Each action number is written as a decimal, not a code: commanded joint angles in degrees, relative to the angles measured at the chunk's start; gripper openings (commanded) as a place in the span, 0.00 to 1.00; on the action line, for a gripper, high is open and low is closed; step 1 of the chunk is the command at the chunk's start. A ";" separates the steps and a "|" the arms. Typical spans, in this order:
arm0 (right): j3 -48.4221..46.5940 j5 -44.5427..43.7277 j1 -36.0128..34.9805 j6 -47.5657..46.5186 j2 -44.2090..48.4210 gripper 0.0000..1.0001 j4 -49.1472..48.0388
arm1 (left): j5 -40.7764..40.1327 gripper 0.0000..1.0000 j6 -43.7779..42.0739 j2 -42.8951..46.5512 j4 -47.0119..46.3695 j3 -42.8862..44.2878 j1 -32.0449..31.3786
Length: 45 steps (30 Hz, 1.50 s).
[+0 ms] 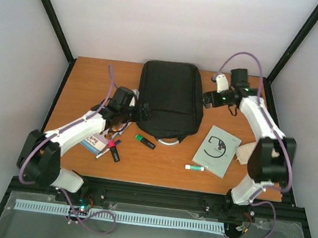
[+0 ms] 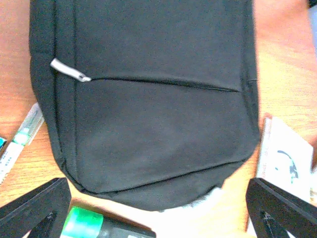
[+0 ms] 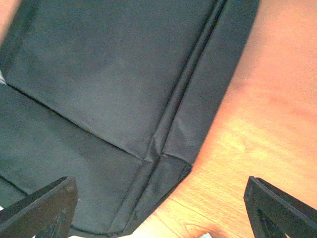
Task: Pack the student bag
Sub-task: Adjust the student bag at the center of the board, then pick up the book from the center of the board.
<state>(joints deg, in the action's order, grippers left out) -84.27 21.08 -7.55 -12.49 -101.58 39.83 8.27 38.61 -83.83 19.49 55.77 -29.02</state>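
Observation:
The student bag [image 1: 169,100], a large black backpack, lies flat at the middle back of the table with its grey loop handle [image 1: 168,142] toward the near side. My left gripper [image 1: 143,113] is at the bag's left edge, open, with nothing between its fingers. In the left wrist view the bag [image 2: 148,109] fills the frame, its front pocket zipped and the grey zip pull [image 2: 70,71] at the left. My right gripper [image 1: 207,98] hovers open at the bag's right edge. The right wrist view shows the bag's side seam [image 3: 163,144] and zip edge between the spread fingers [image 3: 44,206].
A black marker with a green cap [image 1: 145,141] lies near the handle. A grey notebook [image 1: 217,150], a white stick with a green end [image 1: 195,167] and a whitish pouch [image 1: 246,152] lie on the right. A printed booklet [image 1: 94,144] and dark pens [image 1: 113,151] sit under the left arm.

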 commanded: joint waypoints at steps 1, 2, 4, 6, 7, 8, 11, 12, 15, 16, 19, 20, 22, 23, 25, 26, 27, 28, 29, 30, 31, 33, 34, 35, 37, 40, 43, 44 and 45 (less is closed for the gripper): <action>8.96 0.96 3.67 -3.48 12.12 0.95 0.49 | 1.43 1.00 -3.46 4.41 4.70 0.67 -1.57; 11.43 0.64 4.47 -4.23 14.76 0.96 0.72 | 1.43 1.00 -3.38 5.16 4.40 0.13 -2.38; 14.86 -0.13 5.90 -6.04 19.39 0.97 2.79 | -0.52 1.00 -3.78 7.81 2.11 -1.16 -4.51; 17.16 -0.88 7.01 -8.80 23.87 0.98 6.11 | -4.19 1.00 -4.59 12.55 -1.88 -3.59 -7.37; 18.33 -1.44 7.43 -10.76 26.05 0.98 7.94 | -5.43 1.00 -5.05 14.50 -4.56 -5.03 -8.57; 19.51 -2.57 7.81 -12.61 28.17 0.99 9.33 | -5.83 1.00 -5.37 15.97 -7.44 -6.50 -9.37; 23.54 -5.16 9.79 -16.69 34.37 1.00 12.15 | -7.03 1.00 -3.46 16.60 -10.06 -7.61 -9.92; 24.26 -5.32 10.56 -17.85 35.93 1.00 13.37 | -7.24 1.00 -3.38 15.76 -9.26 -6.52 -9.95; 26.24 -5.12 12.58 -20.88 39.27 1.00 16.02 | -6.35 1.00 -4.05 12.57 -6.38 -2.73 -10.32; 26.83 -5.05 13.01 -21.79 39.54 1.00 16.82 | -7.08 1.00 -4.58 11.93 -6.47 -2.17 -10.75; 28.14 -3.96 14.39 -24.71 38.38 1.00 19.40 | -10.20 1.00 -8.25 11.42 -9.95 -2.06 -13.36; 28.39 -3.07 14.89 -25.78 37.45 1.00 20.54 | -10.63 1.00 -8.70 10.92 -10.50 -1.05 -13.94; 28.90 -2.10 16.14 -27.39 35.85 0.99 21.61 | -14.07 1.00 -7.57 9.64 -7.72 2.84 -15.60; 29.32 -1.77 16.94 -28.30 35.17 0.99 22.01 | -15.17 1.00 -7.72 8.88 -6.88 4.71 -16.88; 30.21 -1.69 18.54 -30.33 33.78 0.98 22.30 | -19.93 1.00 -5.93 4.57 -2.59 9.20 -18.91; 30.79 -1.78 19.56 -30.93 33.11 0.97 22.27 | -21.69 1.00 -5.52 1.24 1.06 12.38 -19.14; 31.29 -1.66 20.72 -31.54 32.19 0.97 22.22 | -22.69 1.00 -7.92 -2.79 4.07 15.67 -19.32; 31.43 -1.12 22.04 -32.51 31.44 0.97 22.90 | -25.81 1.00 -10.59 -6.30 6.82 19.00 -20.02; 31.26 -0.10 23.19 -33.76 30.77 0.99 24.29 | -31.66 1.00 -10.70 -9.07 8.47 21.17 -20.76; 31.00 0.93 24.75 -34.93 30.16 1.00 25.89 | -35.35 1.00 -9.76 -9.91 6.88 20.63 -20.99; 30.93 1.87 25.87 -36.02 29.83 1.00 26.82 | -36.42 1.00 -9.74 -9.28 1.45 17.58 -21.03; 31.38 2.06 27.48 -37.30 29.91 0.99 27.57 | -35.78 1.00 -8.46 -6.01 -9.79 9.11 -21.00; 31.74 1.50 27.94 -37.64 30.09 0.98 27.57 | -34.72 1.00 -7.50 -5.06 -12.90 7.49 -21.00; 32.10 1.06 28.14 -38.11 30.31 0.95 27.74 | -32.88 1.00 -6.78 -5.12 -13.99 7.51 -20.99; 33.16 -0.29 28.29 -38.91 30.70 0.88 28.03 | -25.78 1.00 -7.25 -8.14 -10.49 11.56 -20.99; 35.39 -2.95 28.30 -39.64 31.08 0.79 26.65 | -12.60 1.00 -5.66 -14.02 -9.32 15.59 -21.08; 37.82 -4.20 28.34 -40.43 31.01 0.74 25.17 | -1.70 0.97 -3.75 -16.49 -15.51 13.78 -21.23; 38.57 -4.53 28.30 -40.61 31.07 0.74 24.71 | 0.56 0.96 -3.07 -16.91 -17.79 12.90 -21.38; 39.29 -4.99 28.31 -40.78 31.20 0.74 24.30 | 2.19 0.96 -2.27 -17.22 -19.24 12.27 -21.57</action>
<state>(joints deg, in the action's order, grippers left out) -47.33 18.46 20.29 -51.20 -71.40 65.56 -3.53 32.91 -99.09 8.10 68.90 -49.50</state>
